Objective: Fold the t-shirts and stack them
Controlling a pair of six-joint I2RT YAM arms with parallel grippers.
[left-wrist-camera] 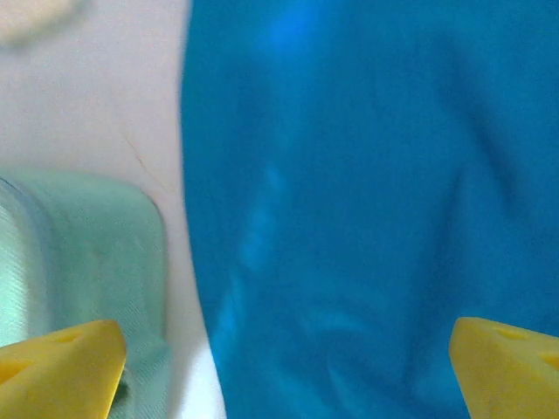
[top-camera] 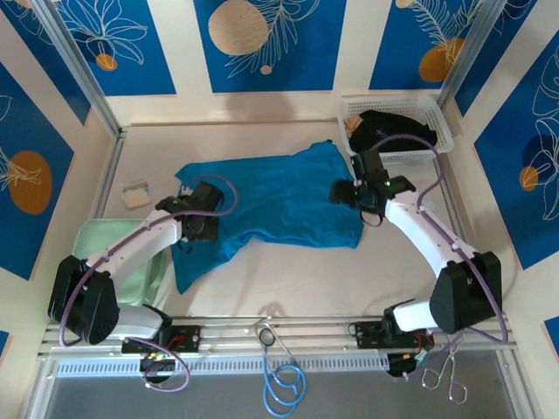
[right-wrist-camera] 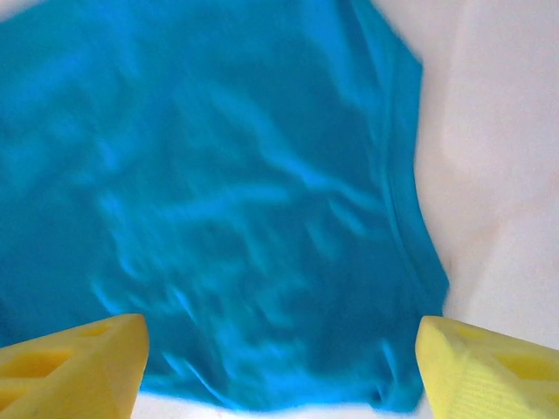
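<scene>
The teal shirt (top-camera: 271, 205) lies spread across the middle of the worktop (top-camera: 288, 279). It is rumpled, with one corner trailing toward the pad (top-camera: 94, 237). The black shirt (top-camera: 389, 127) sits in the basket (top-camera: 419, 106) at the far right. Both sets of jaws stand wide and hold nothing — the left over the teal shirt's left edge, the right over its right edge, yellow fingers (right-wrist-camera: 74, 358) astride the cloth. The fold looks not yet begun. To do it well, pinch each edge low, taking cloth only and not the pad beside it. Lift both sides level and together, then carry them over in one line — uneven height would likely skew the crease.
</scene>
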